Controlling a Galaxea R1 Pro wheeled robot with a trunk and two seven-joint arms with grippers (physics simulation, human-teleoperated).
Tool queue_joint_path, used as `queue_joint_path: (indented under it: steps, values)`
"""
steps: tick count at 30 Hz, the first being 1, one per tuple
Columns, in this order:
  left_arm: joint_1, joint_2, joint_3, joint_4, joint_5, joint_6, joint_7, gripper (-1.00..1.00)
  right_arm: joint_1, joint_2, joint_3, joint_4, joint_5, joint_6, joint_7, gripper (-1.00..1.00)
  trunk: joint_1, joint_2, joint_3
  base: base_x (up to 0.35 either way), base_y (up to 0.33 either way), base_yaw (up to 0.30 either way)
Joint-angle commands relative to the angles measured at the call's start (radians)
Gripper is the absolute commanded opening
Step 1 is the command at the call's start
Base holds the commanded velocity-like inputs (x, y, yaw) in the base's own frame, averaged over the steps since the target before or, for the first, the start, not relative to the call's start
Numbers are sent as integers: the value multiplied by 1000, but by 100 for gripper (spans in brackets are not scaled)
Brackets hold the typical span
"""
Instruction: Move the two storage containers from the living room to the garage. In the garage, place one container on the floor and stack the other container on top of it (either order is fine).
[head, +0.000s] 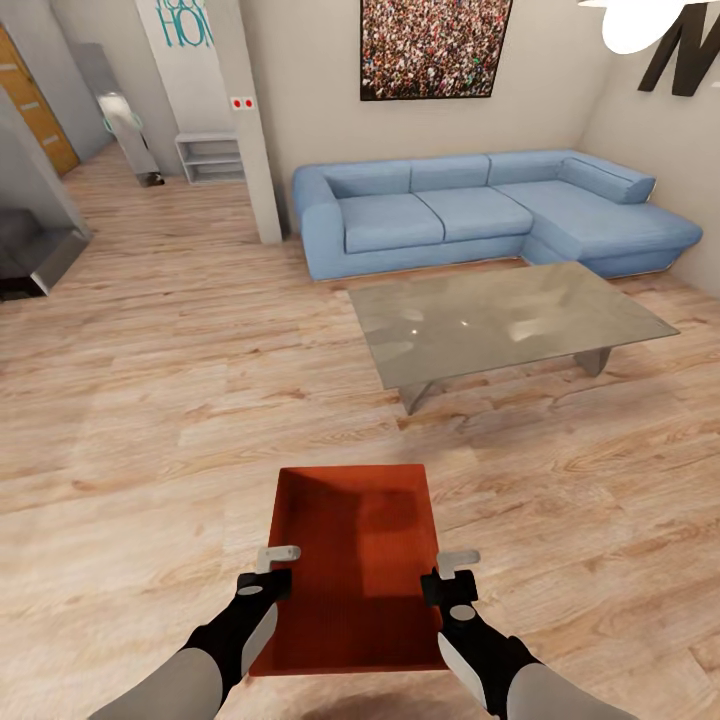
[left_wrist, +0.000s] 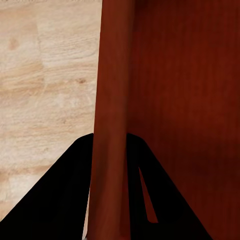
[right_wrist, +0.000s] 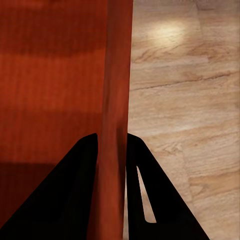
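Red-orange bin (head: 345, 560): 1 pc, rectangular, low straight walls, flat bottom, open side up. Held between both arms in front of robot, above wood-plank floor (head: 170, 400). Interior bare, shadow across its far half.

L tool (head: 270, 572): closed on bin's left wall, approx. mid-length; black fingers, light-grey tab on top over the rim. L wrist view: wall of bin (left_wrist: 112, 125) runs straight down between the two black fingers (left_wrist: 60, 200), one finger each side, pressed against it.

R tool (head: 450, 575): closed on bin's right wall, opposite the L tool; same grey tab over rim. R wrist view: bin wall (right_wrist: 115, 115) pinched between black fingers (right_wrist: 65, 195), inner face of bin on one side, plank floor (right_wrist: 185, 110) on the other.

Room, living rm:
- Floor: light wood planks.
- Sofa (head: 480, 210): blue, L-shaped, against far wall, chaise at right.
- Worktop (head: 500, 320): low glass-top coffee table, grey legs, just in front of sofa, well beyond the bin.
- Picture (head: 435, 48): dark frame, speckled crowd-like image, on wall above sofa.
- Pillar (head: 250, 130): white, two red dots on it, left of sofa.
- Shelf unit (head: 210, 157): white, low, behind pillar.
- Door (head: 35, 105): orange-brown wood, far left.
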Motion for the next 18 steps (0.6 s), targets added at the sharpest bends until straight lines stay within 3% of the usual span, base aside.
queue_joint_path:
  steps: [1,6,18]
  values:
    - [0,2,6,-7,-27,8,14,-100,-2,-1,-12,11,-29,-9,-9,-100,1,-2,-1,0,0,0]
    - [0,2,2,-7,-28,3,19,-100,-1,-1,-12,11,-29,-9,-9,-100,1,-2,-1,144,104,0]
    - [0,2,2,-7,-28,0,18,-100,-2,0,-12,11,-29,-9,-9,-100,1,-2,-1,281,201,0]
